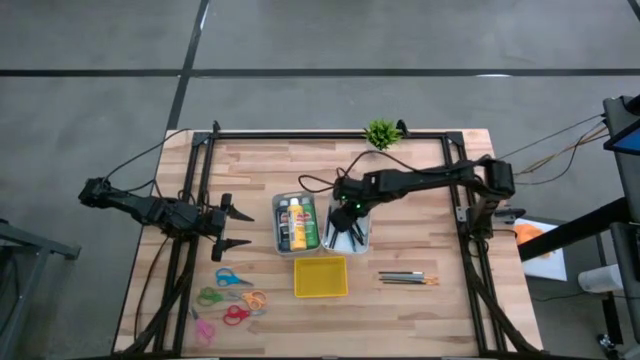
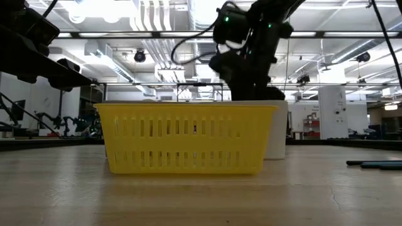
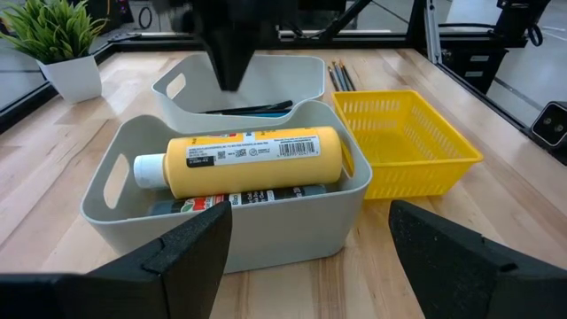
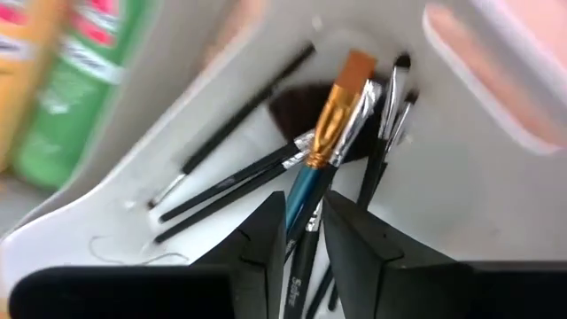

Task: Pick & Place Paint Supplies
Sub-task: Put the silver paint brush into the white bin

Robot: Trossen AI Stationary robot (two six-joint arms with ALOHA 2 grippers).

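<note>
- The right gripper (image 1: 345, 222) hangs right over the white brush bin (image 1: 362, 240), which sits just beside the paint bin (image 1: 277, 225).
- In the right wrist view a blue brush (image 4: 310, 182) with an orange tip sits in the narrow gap between the two dark fingers (image 4: 266, 244). The gap is small and the fingers look like they are only just letting go. I cannot tell if they grip it or not.
- The brush points down into the brush bin because that is where it belongs. Other thin black brushes (image 4: 235, 182) lie there already.
- The paint bin holds the bottles on their sides: the yellow bottle (image 3: 252, 158), the green bottle (image 1: 310, 223) and a dark bottle (image 1: 285, 224). Lying flat keeps them from tipping over.
- The left gripper (image 1: 238, 226) waits near the paint bin, on the side away from the brush bin. Its fingers are spread wide and it holds nothing.
- A few pencils and brushes (image 1: 405, 277) lie on the table, apart from the brush bin. I think they are next to be picked up.
- A yellow basket (image 1: 320, 277) stands near the two bins, and bright scissors (image 1: 230, 297) lie beyond it.
- A little green plant (image 1: 381, 133) stands at the table's far edge.
- The table (image 1: 420, 320) is pale wood planks with a dark frame around it.
- Beyond it is a big bright room with ceiling lights and pipes.
</note>
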